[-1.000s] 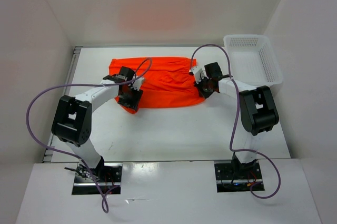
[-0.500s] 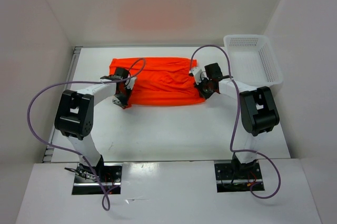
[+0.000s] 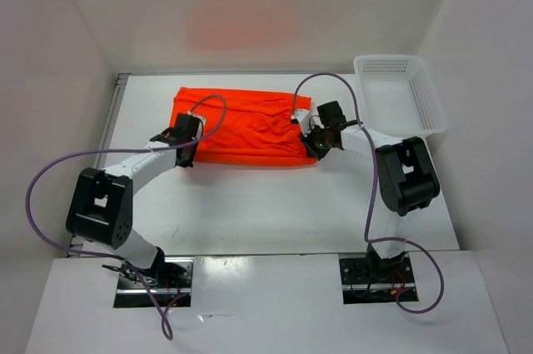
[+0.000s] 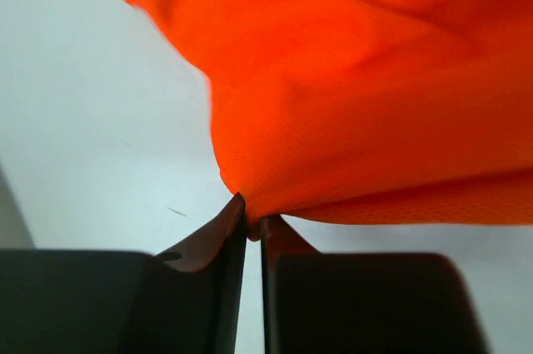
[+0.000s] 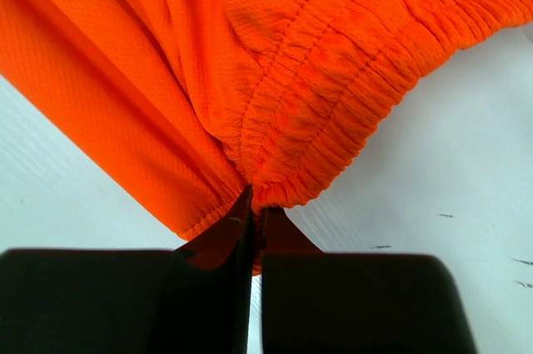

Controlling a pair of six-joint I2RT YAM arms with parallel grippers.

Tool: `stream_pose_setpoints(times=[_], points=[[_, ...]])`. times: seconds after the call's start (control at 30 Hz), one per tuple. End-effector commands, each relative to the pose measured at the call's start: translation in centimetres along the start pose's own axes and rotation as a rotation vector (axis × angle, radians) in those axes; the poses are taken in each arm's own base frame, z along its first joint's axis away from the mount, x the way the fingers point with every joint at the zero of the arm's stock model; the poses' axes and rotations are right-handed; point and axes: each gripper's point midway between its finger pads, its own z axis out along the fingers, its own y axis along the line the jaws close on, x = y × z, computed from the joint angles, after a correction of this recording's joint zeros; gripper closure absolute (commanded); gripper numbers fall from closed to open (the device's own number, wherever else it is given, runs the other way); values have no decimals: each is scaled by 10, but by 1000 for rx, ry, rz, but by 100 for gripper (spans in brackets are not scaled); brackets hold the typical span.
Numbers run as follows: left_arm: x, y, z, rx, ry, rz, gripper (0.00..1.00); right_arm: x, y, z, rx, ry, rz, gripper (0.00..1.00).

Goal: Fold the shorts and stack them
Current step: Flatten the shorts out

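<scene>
The bright orange-red shorts (image 3: 246, 127) lie spread flat on the white table, at the middle back. My left gripper (image 3: 185, 147) sits at their near left corner, shut on a pinch of the cloth edge (image 4: 333, 121). My right gripper (image 3: 314, 142) sits at their near right corner, shut on the gathered waistband (image 5: 333, 96). Both hold the cloth low, close to the table. No white tag or drawstring shows.
A white perforated plastic basket (image 3: 402, 96) stands at the back right, close to the right arm. White walls enclose the table on the left, back and right. Purple cables loop over both arms.
My left gripper has moved left and a little back with the near left corner, drawing the cloth flatter. My right gripper has shifted only slightly.
</scene>
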Motion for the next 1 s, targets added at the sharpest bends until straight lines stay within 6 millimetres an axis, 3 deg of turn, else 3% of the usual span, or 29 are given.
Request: stream_pose_setpoints(times=[0.0,0.07,0.1,0.23,0.27,0.43,0.53,0.6,0.67,0.7,0.8,0.83,0.87,0.97], points=[[34,-29,-15,78,92,111,82,11,-13,-6,50,54,-17,100],[53,-60,-27,239,158,155,71,11,-15,-7,58,59,-17,100],[54,-67,-28,276,173,157,58,11,-15,-7,58,59,-17,100],[49,-58,-20,209,156,158,37,17,-13,-8,62,71,-15,100],[53,-49,-18,196,178,138,37,15,-13,-11,66,64,-18,100],[71,-54,-20,271,268,120,27,19,-11,-10,62,71,-15,100],[79,-47,-11,225,282,120,27,16,-12,-12,66,64,-27,100],[80,-39,-4,195,286,105,27,17,-14,-13,74,69,-27,100],[68,-24,7,143,261,64,27,18,-13,-14,74,68,-36,100],[68,-20,11,136,262,50,28,21,-11,-15,66,81,-46,100],[50,-8,23,106,224,5,49,26,-4,-19,29,101,-80,100],[54,-5,26,92,240,2,58,21,-4,-23,23,92,-96,100],[51,-3,27,82,226,-1,79,28,0,-25,5,119,-104,100],[41,1,25,68,201,-8,100,32,4,-33,-36,151,-179,100]])
